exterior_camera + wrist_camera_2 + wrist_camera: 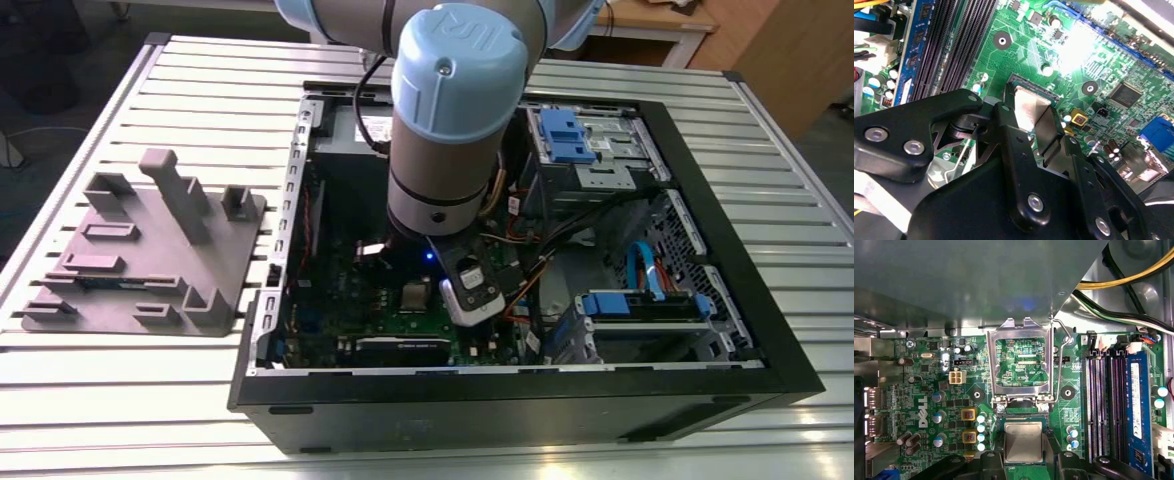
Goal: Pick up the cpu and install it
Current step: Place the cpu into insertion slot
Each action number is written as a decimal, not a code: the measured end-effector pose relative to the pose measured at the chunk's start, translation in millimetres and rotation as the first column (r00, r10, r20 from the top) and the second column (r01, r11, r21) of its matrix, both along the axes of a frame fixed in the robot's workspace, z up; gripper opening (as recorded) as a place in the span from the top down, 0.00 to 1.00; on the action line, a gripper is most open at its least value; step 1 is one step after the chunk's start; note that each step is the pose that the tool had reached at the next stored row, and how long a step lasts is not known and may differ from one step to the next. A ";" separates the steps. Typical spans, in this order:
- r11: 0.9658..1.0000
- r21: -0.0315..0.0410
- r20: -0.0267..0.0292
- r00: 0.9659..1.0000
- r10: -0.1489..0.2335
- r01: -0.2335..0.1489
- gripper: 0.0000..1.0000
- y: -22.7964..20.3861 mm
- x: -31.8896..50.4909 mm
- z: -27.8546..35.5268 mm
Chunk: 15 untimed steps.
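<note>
On the exterior view's left, a grey moulded fixture (140, 250) lies on the slatted table (107, 400). Just beside it, toward the right, stands the open computer case (534, 400), and the arm (447, 120) reaches down into it.

Gripper (1031, 112) — in the second wrist view its black fingers (1016, 150) stand narrowly apart, pressed against two opposite edges of the cpu (1023, 441). The jaws are clamped on the chip with nothing else between them.

Cpu position — it is low over the green motherboard (929, 390), level, and within the dark outline of the socket. Whether it is fully seated cannot be told.

Case contents, left to right in the first wrist view:
- motherboard with capacitors and connectors
- metal socket frame (1019, 330), hinged up and open, just beyond the cpu
- thin wire lever (1060, 370), beside the frame
- dark memory slots, the outermost holding a blue memory stick (1136, 400)
- yellow and black cables (1134, 272), near the case wall

In the exterior view, blue drive brackets (567, 135) sit at the far right of the case.

Writing — white lettering is printed on the board and there is a label on the memory stick; neither is transcribed.
</note>
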State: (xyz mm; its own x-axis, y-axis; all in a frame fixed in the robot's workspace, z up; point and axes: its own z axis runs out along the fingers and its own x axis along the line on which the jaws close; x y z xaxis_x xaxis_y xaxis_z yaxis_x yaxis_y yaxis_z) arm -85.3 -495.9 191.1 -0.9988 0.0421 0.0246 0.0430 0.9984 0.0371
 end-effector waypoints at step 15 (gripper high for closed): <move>1.000 0.000 0.000 1.000 0.000 0.000 0.51 0.0 0.0 0.2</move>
State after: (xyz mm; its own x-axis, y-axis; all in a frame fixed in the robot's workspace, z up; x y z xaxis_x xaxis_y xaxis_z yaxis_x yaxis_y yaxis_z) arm -85.3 -495.9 191.3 -0.9988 0.0422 0.0246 0.0431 0.9984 0.0369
